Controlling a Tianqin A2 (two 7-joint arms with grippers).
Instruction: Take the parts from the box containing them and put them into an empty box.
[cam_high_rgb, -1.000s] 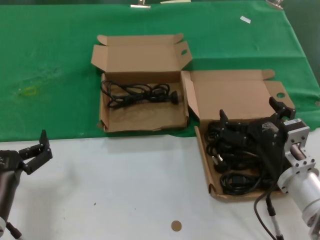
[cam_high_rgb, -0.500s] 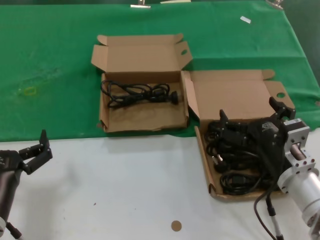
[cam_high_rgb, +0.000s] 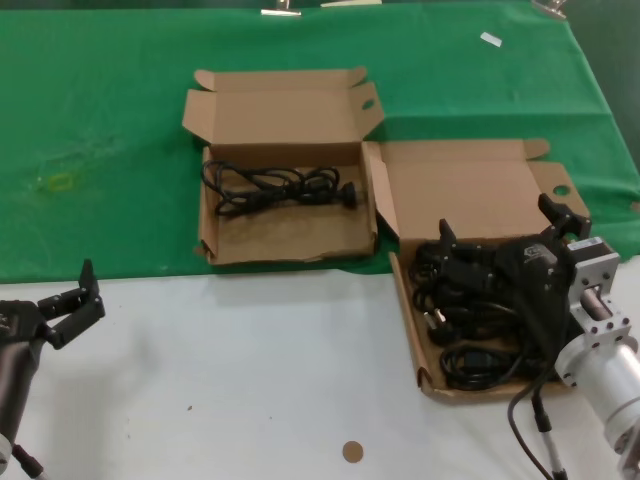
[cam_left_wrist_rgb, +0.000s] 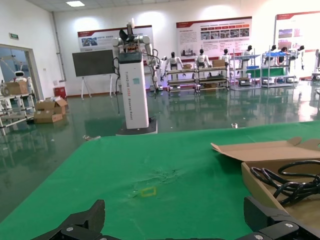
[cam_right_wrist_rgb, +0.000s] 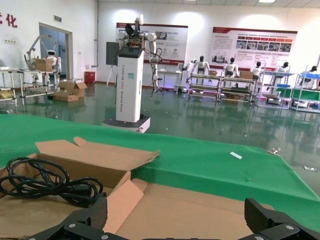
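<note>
The box with the straight front wall (cam_high_rgb: 425, 378) and a round-holed lid tab stands at the right and holds several black coiled cords (cam_high_rgb: 478, 320). My right gripper (cam_high_rgb: 498, 222) is open and hovers over the back of that pile, holding nothing; in its wrist view (cam_right_wrist_rgb: 177, 212) the box's open lid (cam_right_wrist_rgb: 200, 210) lies under the jaws. The box with the wavy front wall (cam_high_rgb: 285, 252) and an oval-slotted tab stands at the left on the green cloth and holds one cord (cam_high_rgb: 275, 187), also in the right wrist view (cam_right_wrist_rgb: 45, 182). My left gripper (cam_high_rgb: 85, 295) is open and empty at the front left.
A green cloth (cam_high_rgb: 100, 150) covers the far half of the table; the near half is white (cam_high_rgb: 250, 380). A small brown disc (cam_high_rgb: 352, 451) lies near the front edge. The left wrist view (cam_left_wrist_rgb: 175, 212) looks over the cloth, with a yellow mark (cam_left_wrist_rgb: 148, 191).
</note>
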